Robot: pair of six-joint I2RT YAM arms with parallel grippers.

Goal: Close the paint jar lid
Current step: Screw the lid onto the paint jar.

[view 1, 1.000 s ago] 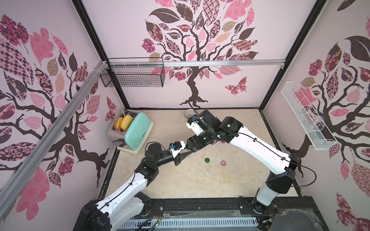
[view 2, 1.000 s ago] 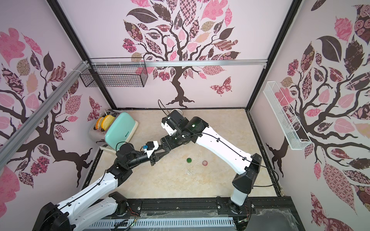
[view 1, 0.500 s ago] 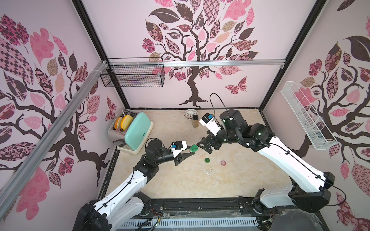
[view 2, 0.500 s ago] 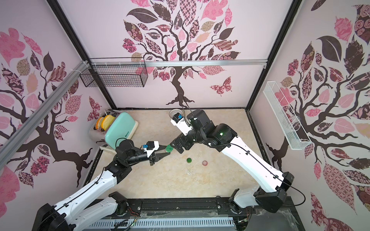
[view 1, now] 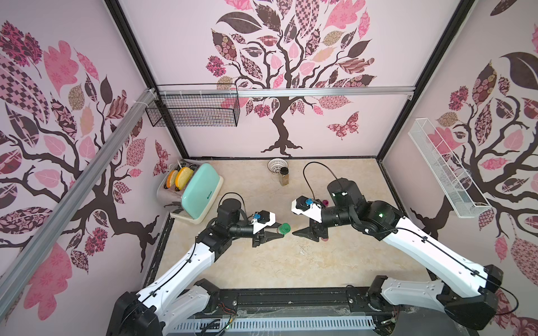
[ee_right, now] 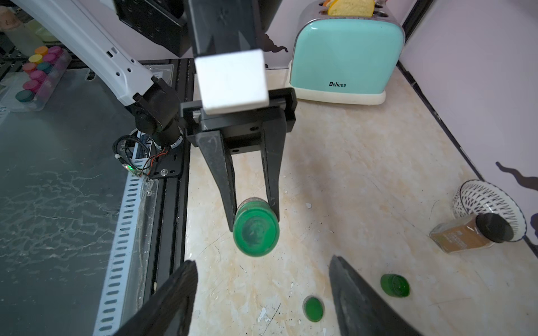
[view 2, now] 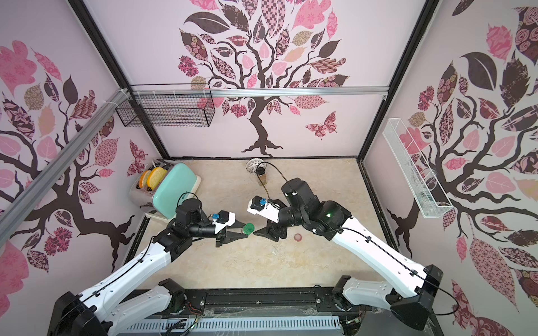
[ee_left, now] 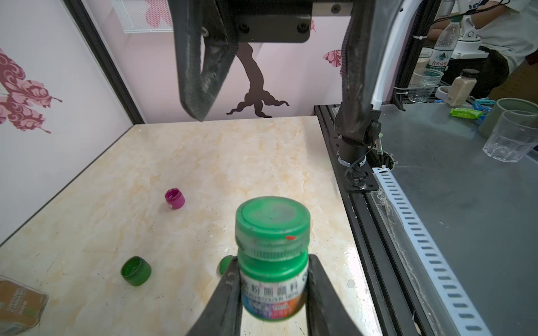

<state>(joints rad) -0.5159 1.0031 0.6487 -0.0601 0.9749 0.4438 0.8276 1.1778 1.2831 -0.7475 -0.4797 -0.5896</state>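
- Left gripper [view 1: 278, 231] is clenched on the green paint jar [view 1: 283, 228] at frame centre in both top views. The jar is held off the table, with its green lid [ee_left: 272, 215] pointing at the right gripper [view 1: 298, 232].
- Right gripper is released, jaws wide with nothing between them. A narrow gap separates its tips from the lid.
- Open room: bare tabletop [view 1: 276, 267] below both grippers, down to the black front rail [view 1: 291, 296].
- The lid sits on the jar's neck; cannot tell whether it is screwed tight.
- Magenta jar [view 1: 325, 201] is half hidden behind the right arm.
- A loose green cap [ee_left: 225, 264] is cut off by a left finger in the left wrist view.
- Small open green pot [ee_left: 136, 270] stands apart on the table.
- Surface: beige marbled top with paint flecks.
- Mint toaster [view 1: 201, 189] sits at the table's left edge.
- Spice jar [view 1: 284, 176] stands just beside a white bowl [view 1: 276, 165] at the back wall.
- Walls are pink with tree decals.
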